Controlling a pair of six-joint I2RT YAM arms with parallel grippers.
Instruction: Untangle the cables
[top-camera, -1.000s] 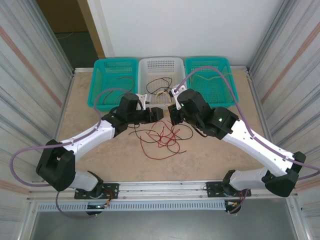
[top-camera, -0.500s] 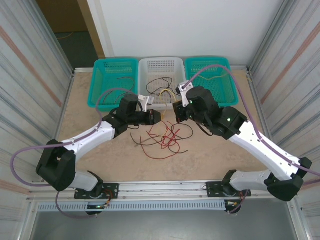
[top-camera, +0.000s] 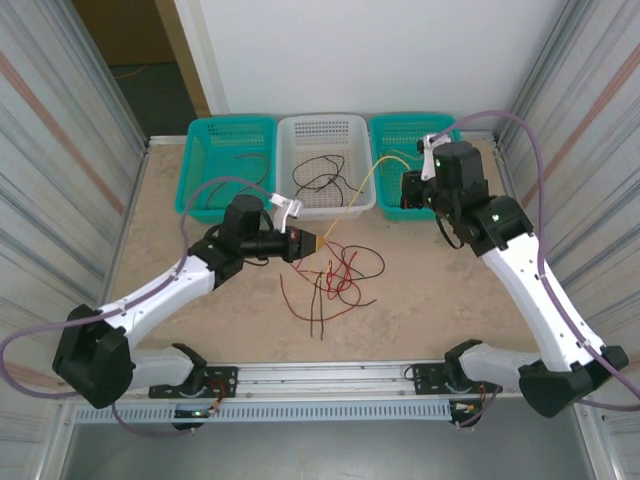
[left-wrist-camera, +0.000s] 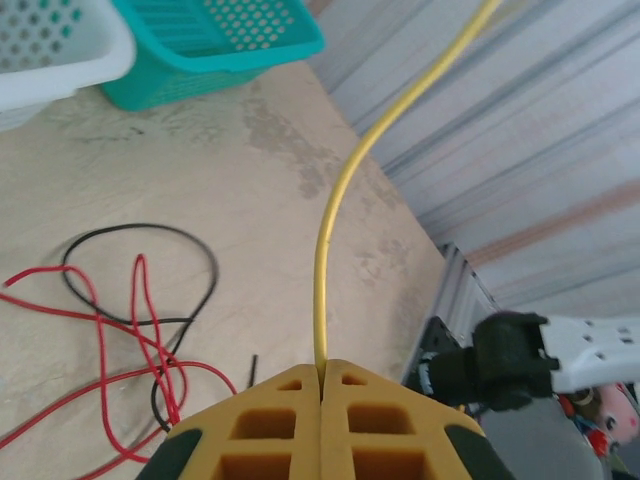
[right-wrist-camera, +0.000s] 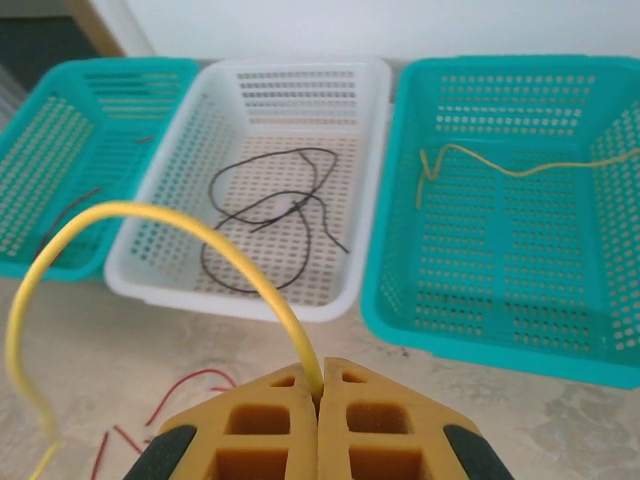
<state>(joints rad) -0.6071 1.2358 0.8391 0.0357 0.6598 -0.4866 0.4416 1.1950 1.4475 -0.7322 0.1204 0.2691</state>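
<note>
yellow cable (top-camera: 361, 188) strung between left gripper (top-camera: 310, 243) and right gripper (top-camera: 407, 190)

both grippers are closed on the yellow cable, which arcs up from the left gripper past the front of the white basket (top-camera: 322, 123) to the right gripper, in front of the right teal basket (top-camera: 400, 121). a tangle of red and black cables (top-camera: 335, 275) lies on the table (top-camera: 460, 300) just beside the left gripper. a black cable (top-camera: 318, 182) lies in the white basket; the left teal basket (top-camera: 232, 122) stands beside it.

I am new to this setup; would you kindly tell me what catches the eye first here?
A yellow cable arcs between the left pincer and the right pincer, each shut on it. Below it, a tangle of red and black cables lies on the table, in front of three baskets at the far edge.
</note>
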